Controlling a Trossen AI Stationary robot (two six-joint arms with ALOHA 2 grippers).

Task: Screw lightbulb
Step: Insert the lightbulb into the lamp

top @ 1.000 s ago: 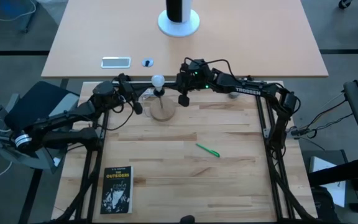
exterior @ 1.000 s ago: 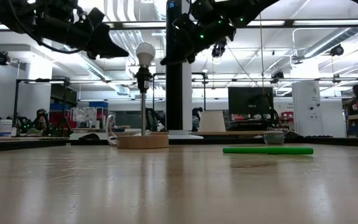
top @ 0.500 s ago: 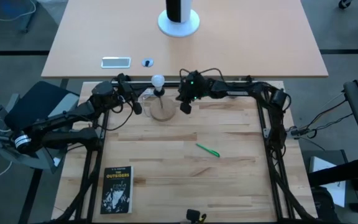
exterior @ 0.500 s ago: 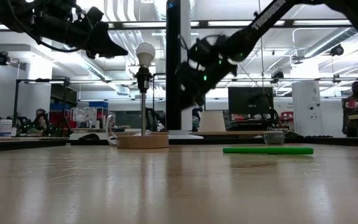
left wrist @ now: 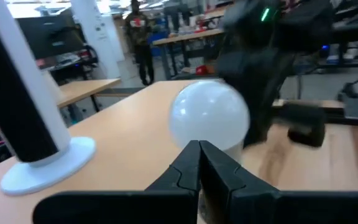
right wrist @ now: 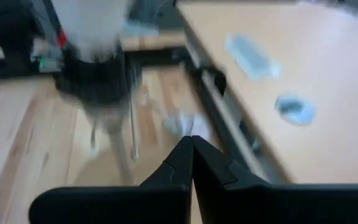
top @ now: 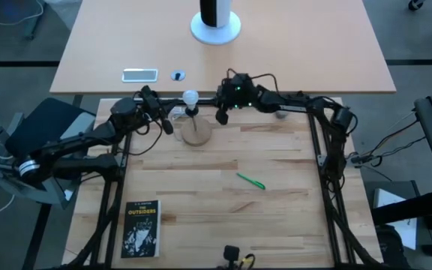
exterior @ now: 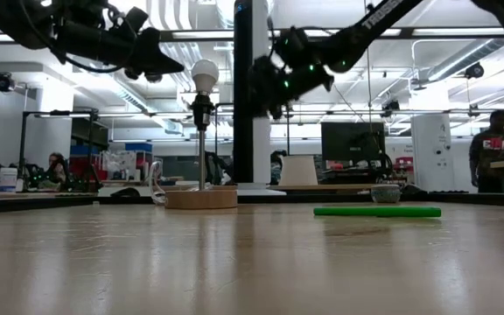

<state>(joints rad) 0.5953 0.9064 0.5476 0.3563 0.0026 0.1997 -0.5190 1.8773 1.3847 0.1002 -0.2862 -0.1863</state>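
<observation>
I see the lightbulb [top: 190,97] seated atop its lamp stand [top: 196,133]. My left claw [top: 166,124] hangs just beside it, pinched closed and empty. My right claw [top: 221,116] sits opposite, likewise closed, touching nothing.

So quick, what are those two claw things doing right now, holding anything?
Left gripper: closed, empty, just beside the lightbulb.
Right gripper: closed, empty, on the bulb's other side.

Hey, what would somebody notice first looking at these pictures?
The white lightbulb stands out, sitting atop a thin lamp stand at the table's far edge. The left gripper and right gripper, both shut, flank it on either side. Nearer the middle lies a green pen.
</observation>
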